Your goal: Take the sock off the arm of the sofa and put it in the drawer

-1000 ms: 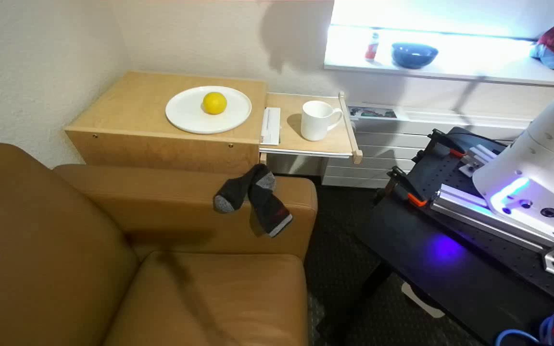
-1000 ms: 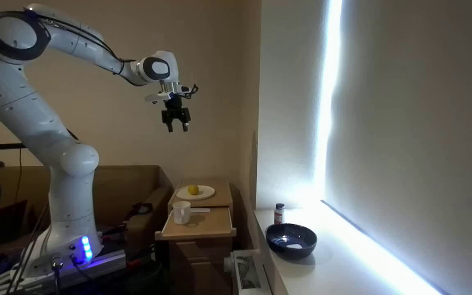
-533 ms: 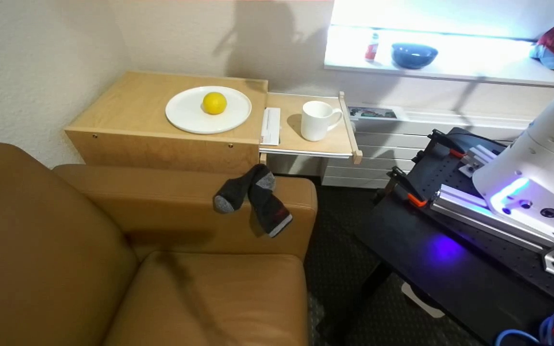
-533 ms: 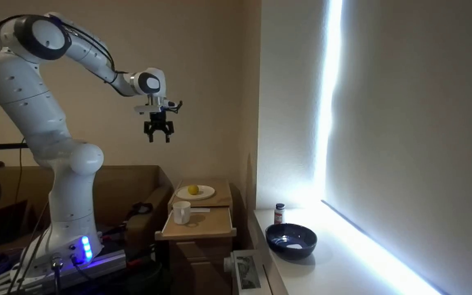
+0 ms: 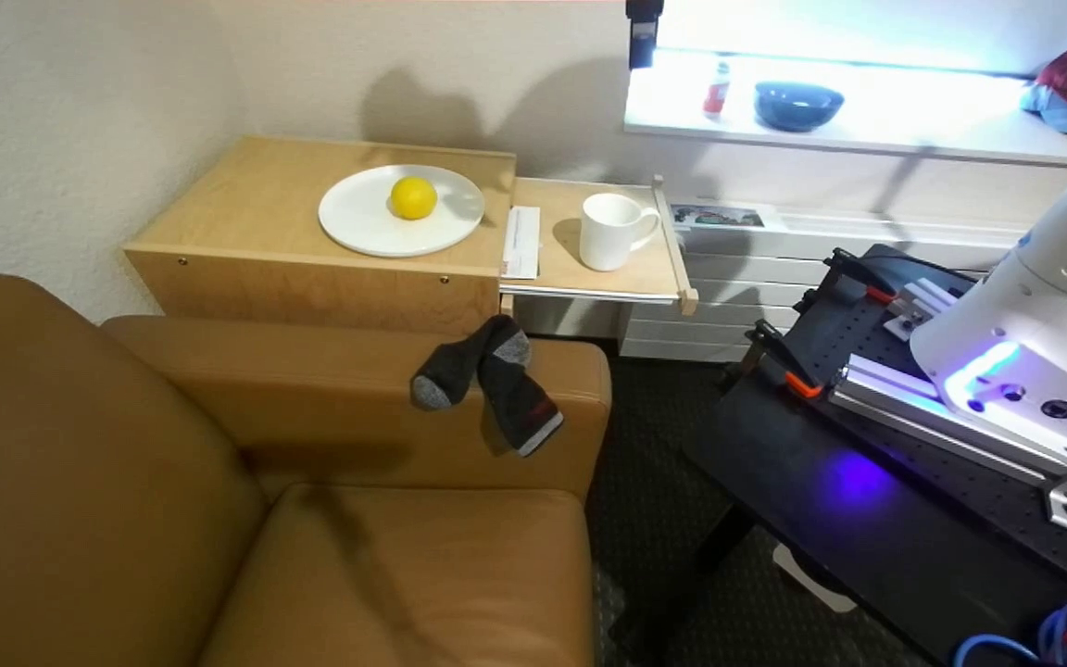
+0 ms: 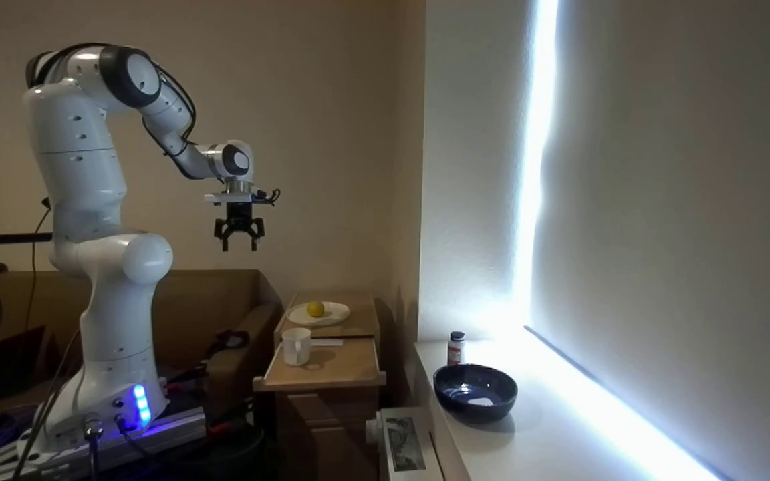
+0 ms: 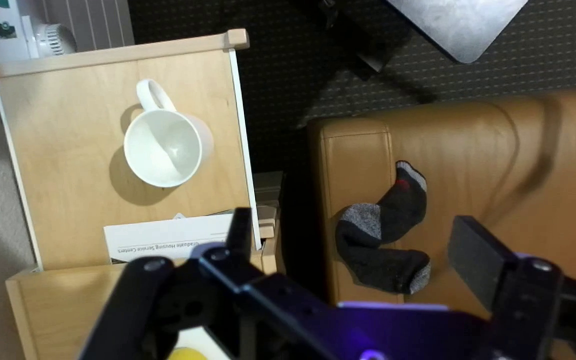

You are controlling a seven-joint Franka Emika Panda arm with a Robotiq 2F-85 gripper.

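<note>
1. Sock (image 5: 499,366), single, dark grey with paler patches. Location: bent across the arm of the sofa (image 5: 311,357), touching its top, the cuff end draped down the inner side towards the seat (image 5: 422,574). Not lifted.
2. Gripper (image 6: 239,246), one. Position: in the air, pointing down, well above the sock. State: fingers (image 7: 480,257) spread well apart, nothing held; in the wrist view the sock shows far below, in the gap between them.
3. Drawer (image 7: 68,165), shallow, light wood. Condition: pulled out from the cabinet (image 5: 265,190). Contents: upright white mug (image 7: 163,145) and, near the cabinet side, a printed white card (image 7: 163,237); no sock among them.
4. Progress, done: the drawer stands ready to receive. Nothing else of the task appears complete; the step in hand is judged to be the approach.
5. Progress, left: lowering to the sock, pinching it, lifting it off, carrying it across and letting it go in the drawer, preferably beside the mug.
6. Changes against one second earlier: in an exterior view the gripper hangs lower, in line above the arm of the sofa instead of above the mug; a dark fingertip (image 5: 642,54) shows at the top edge of an exterior view, where none showed.
7. Unchanged: sock, drawer, mug and card, likewise the plate (image 5: 357,229) with its yellow ball (image 5: 413,198) on the cabinet.
</note>
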